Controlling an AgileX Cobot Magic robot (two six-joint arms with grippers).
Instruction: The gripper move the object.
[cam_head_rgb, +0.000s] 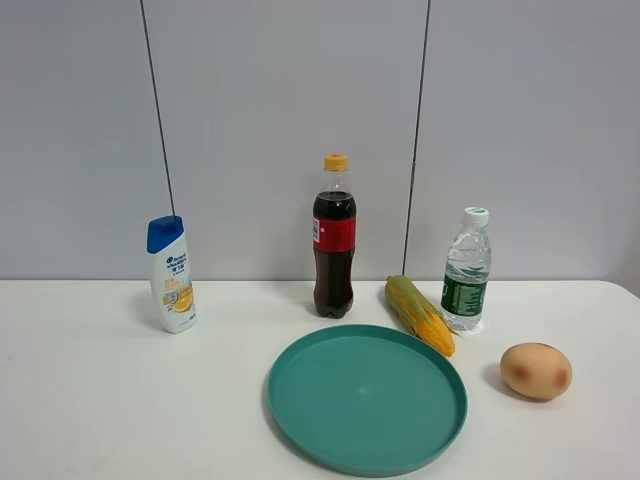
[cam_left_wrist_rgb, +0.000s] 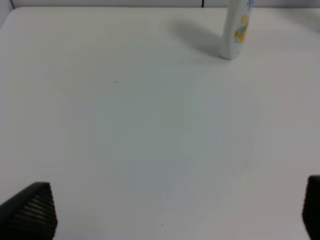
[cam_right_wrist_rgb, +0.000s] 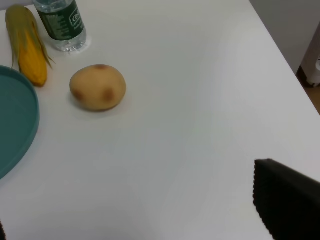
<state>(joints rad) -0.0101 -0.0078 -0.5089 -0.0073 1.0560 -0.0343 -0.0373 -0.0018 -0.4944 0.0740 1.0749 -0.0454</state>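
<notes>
Both claws hover spread: the right claw (cam_right_wrist_rgb: 150, 220) well short of the water bottle (cam_right_wrist_rgb: 60, 22), the left claw (cam_left_wrist_rgb: 175, 210) over bare tabletop (cam_left_wrist_rgb: 150, 125).

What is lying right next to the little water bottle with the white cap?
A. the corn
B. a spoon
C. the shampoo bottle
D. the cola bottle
A: the corn lies on the table right beside the small water bottle, between it and the green plate; the shampoo bottle and cola bottle stand farther off.
</notes>
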